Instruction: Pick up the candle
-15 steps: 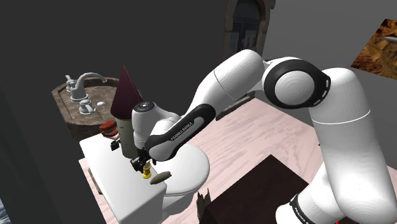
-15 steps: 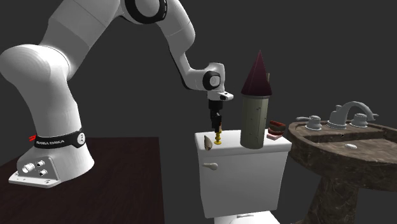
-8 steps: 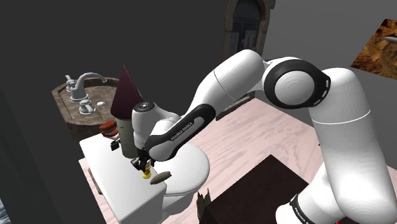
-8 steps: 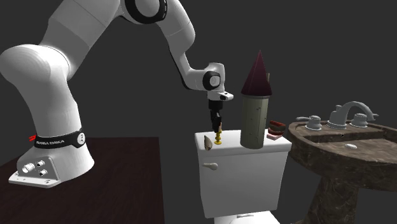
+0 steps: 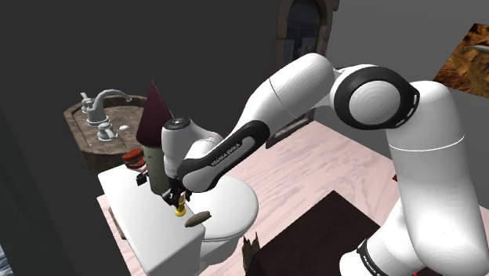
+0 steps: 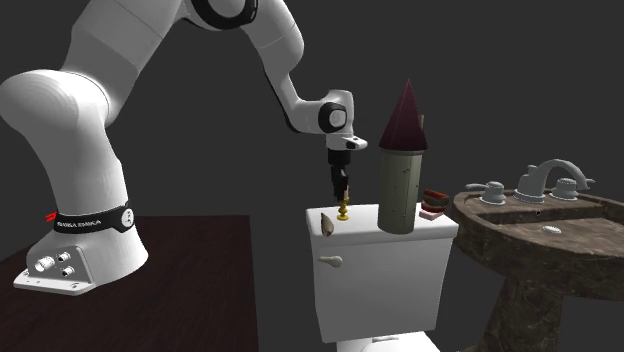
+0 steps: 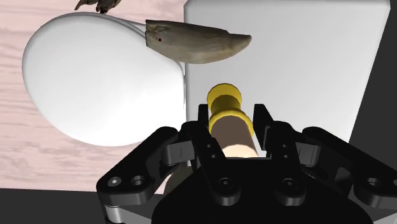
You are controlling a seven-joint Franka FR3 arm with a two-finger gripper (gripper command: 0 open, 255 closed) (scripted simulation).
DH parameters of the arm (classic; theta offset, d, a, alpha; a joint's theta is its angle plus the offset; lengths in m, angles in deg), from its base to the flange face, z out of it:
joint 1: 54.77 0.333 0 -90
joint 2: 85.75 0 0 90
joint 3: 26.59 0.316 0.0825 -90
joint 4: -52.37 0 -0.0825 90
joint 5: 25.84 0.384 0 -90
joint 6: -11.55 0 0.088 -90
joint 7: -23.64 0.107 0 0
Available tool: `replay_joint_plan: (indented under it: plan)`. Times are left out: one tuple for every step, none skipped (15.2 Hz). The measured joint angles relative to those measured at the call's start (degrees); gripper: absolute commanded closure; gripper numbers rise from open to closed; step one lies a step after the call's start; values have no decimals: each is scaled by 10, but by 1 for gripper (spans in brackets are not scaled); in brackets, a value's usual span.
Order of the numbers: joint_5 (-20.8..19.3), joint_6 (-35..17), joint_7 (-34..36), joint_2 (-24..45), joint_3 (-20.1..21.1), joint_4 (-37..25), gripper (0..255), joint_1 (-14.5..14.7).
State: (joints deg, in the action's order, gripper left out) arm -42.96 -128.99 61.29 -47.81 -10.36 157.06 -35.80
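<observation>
My gripper [image 7: 232, 126] points straight down over the white toilet tank lid [image 7: 305, 57], clenched around the candle [image 7: 224, 105]. My two black fingers [image 7: 201, 124] stand only as far apart as the candle's pale shaft is wide, and they press on it from both sides. The yellow holder at its foot sticks out beyond my fingertips. In the second exterior view the candle [image 6: 344, 210] hangs upright under my gripper [image 6: 343, 190], its foot at the lid's surface or just above it; I cannot tell which. A curved brown piece [image 7: 197, 40] lies at the lid's edge, near the candle but apart from it. A tall tower with a dark red cone [image 6: 402, 165] stands on the lid on the candle's other side, clear of my fingers.
</observation>
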Motion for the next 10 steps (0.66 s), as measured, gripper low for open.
replay_joint_plan:
  plan:
    - [2,5,-2,-7,2,2,255,-2]
    - [4,10,-4,-13,4,2,255,-3]
    - [7,14,-5,-19,6,5,255,-5]
    - [9,20,-6,-23,8,3,255,-5]
    - [11,25,-7,-29,9,4,255,-7]
    - [13,29,-9,-35,11,5,255,-8]
    - [15,35,-11,-39,13,3,255,-10]
    - [17,41,-12,-45,14,4,255,-11]
    - [20,44,-13,-52,16,7,255,-13]
    - [21,48,-14,-55,17,6,255,-13]
